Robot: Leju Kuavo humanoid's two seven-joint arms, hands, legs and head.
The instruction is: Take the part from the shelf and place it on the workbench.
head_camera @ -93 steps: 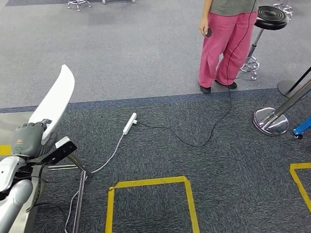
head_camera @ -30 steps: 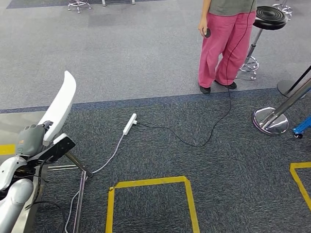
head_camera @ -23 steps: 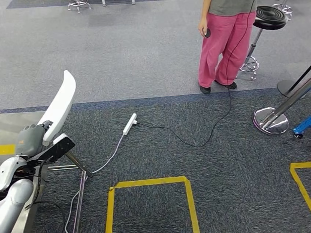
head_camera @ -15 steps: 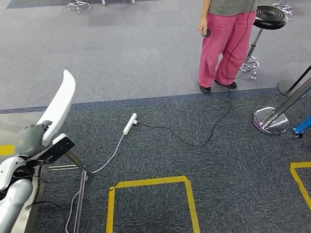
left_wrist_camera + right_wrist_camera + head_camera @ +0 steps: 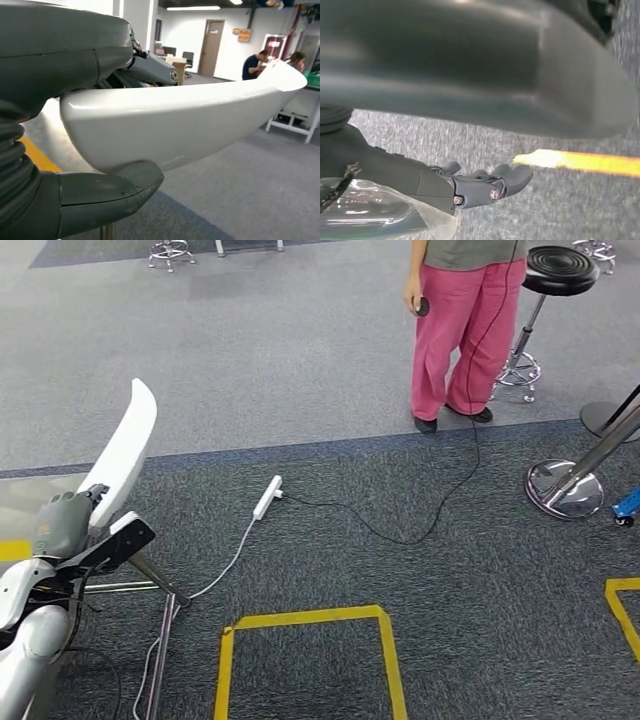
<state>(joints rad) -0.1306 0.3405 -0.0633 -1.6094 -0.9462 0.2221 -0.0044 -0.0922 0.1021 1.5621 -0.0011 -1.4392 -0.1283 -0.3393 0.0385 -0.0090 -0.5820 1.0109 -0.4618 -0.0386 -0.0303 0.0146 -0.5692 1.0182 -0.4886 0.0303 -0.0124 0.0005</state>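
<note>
head view, left hand: the left hand (image 5: 62, 525) grasps the lower end of the white part (image 5: 121, 452), which rises up and away from the hand, tilted.
head view, progress: the part is off the shelf and carried in the hand; by my reading the pick-up is done and the placing is left.
head view, tabletop: a pale tabletop (image 5: 23, 502) edge lies just beyond the hand on its outer side; the part is above it, not set down.
head view, surroundings: a power strip (image 5: 267, 496) lies on the carpet (image 5: 453, 600) well apart from the hand, and a person (image 5: 460, 320) stands farther off.
left wrist view, grasp: the thumb (image 5: 109, 192) presses under the part (image 5: 181, 117) and the darker fingers (image 5: 154, 70) close over it; the part runs on away from the hand.
right wrist view, right hand: the right hand (image 5: 471, 186) is released, its fingers held out loosely over carpet with a yellow line (image 5: 580, 161) just beyond the fingertips; it holds nothing.
left to do: bring the part over the tabletop, lower it, let go.
</note>
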